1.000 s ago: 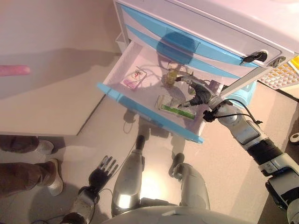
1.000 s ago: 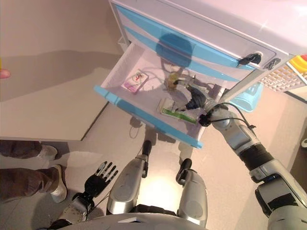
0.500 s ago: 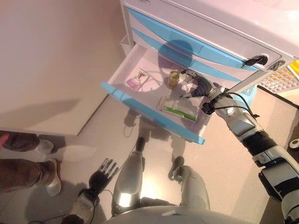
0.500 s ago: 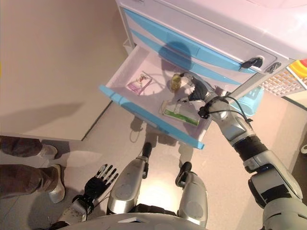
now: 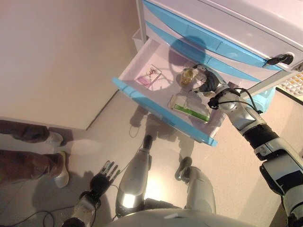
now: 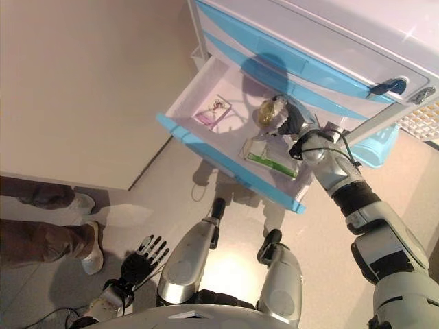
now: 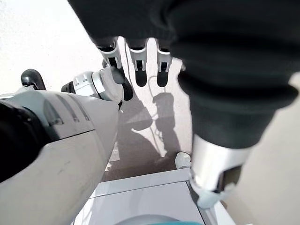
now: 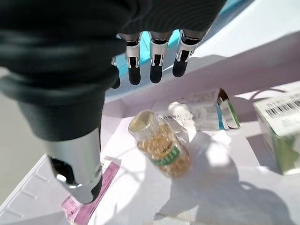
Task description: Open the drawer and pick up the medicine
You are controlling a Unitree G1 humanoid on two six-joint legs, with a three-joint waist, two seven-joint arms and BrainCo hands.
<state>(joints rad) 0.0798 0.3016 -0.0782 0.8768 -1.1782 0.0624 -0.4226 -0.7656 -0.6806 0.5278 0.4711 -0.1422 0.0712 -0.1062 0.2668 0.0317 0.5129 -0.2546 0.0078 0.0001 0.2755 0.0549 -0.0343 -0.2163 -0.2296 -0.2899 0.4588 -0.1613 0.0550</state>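
Note:
The white drawer with a blue front point(image 5: 156, 106) stands pulled out of the cabinet. A clear medicine bottle of yellow capsules point(image 5: 188, 76) stands upright in it. My right hand point(image 5: 206, 83) is inside the drawer, right beside the bottle. In the right wrist view the fingers point(image 8: 154, 61) are straight and the thumb point(image 8: 75, 164) is apart, with the bottle point(image 8: 161, 147) standing between them, untouched. My left hand point(image 5: 103, 176) hangs low at my side, open and empty.
A green-and-white box point(image 5: 189, 108), a pink sachet point(image 5: 150, 75) and a small white packet point(image 8: 206, 115) also lie in the drawer. Shut blue drawers point(image 5: 208, 40) are above. A person's legs and shoes point(image 5: 33, 161) stand at the left.
The camera has shifted, moving the whole scene rightwards. My right hand has moved from over the green-and-white box deeper into the drawer to the bottle. The left hand has stayed put.

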